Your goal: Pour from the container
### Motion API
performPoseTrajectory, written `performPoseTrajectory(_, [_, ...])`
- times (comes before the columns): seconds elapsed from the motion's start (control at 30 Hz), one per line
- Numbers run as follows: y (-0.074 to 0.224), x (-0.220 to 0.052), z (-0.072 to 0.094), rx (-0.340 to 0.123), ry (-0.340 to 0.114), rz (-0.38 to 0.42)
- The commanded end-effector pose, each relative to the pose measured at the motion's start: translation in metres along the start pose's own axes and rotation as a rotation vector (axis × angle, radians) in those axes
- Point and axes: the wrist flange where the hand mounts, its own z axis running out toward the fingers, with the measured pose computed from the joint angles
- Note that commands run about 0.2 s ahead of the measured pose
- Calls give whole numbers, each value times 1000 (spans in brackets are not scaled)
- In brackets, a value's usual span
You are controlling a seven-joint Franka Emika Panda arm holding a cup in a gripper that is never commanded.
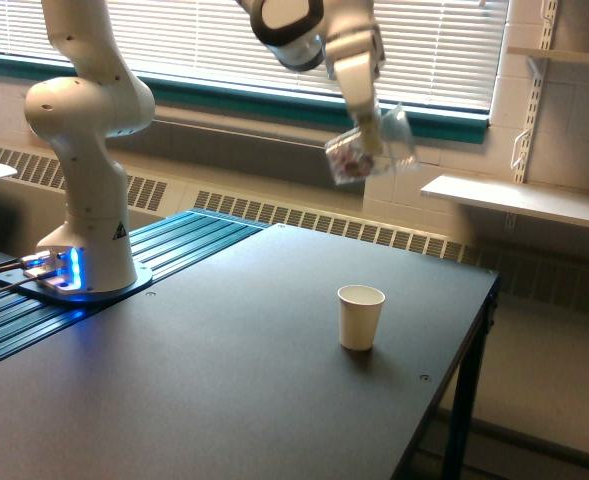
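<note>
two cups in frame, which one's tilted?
The clear plastic cup held in the gripper, up in the air and tipped over. The white paper cup stands upright on the table.

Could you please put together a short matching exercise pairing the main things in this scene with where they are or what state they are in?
Things:
1. clear plastic cup
2. white paper cup
3. robot base

States:
A. lit blue, at the exterior view's left
B. tilted in the gripper, high up
C. upright on the dark table

Pairs: 1-B, 2-C, 3-A
</note>
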Motion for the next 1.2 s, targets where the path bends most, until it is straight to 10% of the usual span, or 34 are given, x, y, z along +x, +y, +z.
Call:
performPoseTrajectory(0.03, [8,-28,37,-31,-124,15])
performPoseTrajectory(0.53, [30,-62,90,-94,-288,78])
performPoseTrajectory(1.2, [22,-87,117,-178,-440,64])
